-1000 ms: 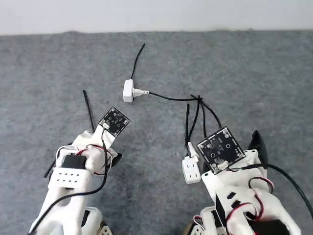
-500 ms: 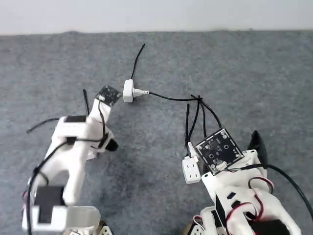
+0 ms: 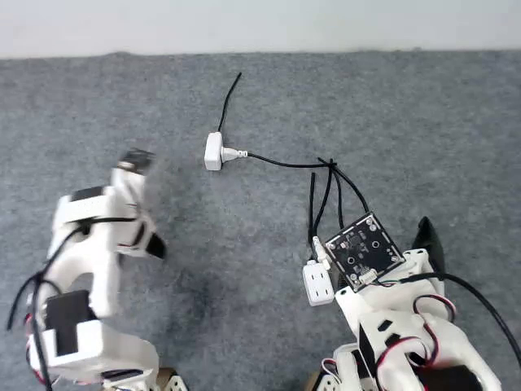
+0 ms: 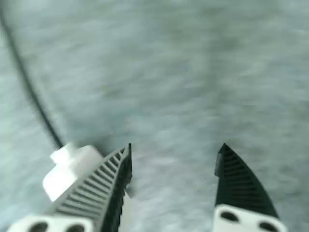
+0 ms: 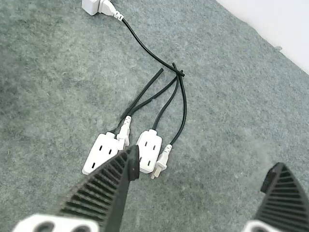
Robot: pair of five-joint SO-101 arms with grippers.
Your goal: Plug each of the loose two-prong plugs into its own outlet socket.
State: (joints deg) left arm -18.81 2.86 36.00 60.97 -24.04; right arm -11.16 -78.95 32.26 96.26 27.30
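Holds left arm (image 3: 89, 244) bent at the near left, with left gripper (image 4: 175, 147) parted and angled down. Holds right arm (image 3: 391, 326) raised at the near right, with right gripper (image 5: 205, 159) spread wide, angled down and forward.

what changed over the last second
The left arm reached out toward the far outlet, then swung away to the left, its end effector open and holding nothing. The right arm, the far outlet and the near outlets stayed put.
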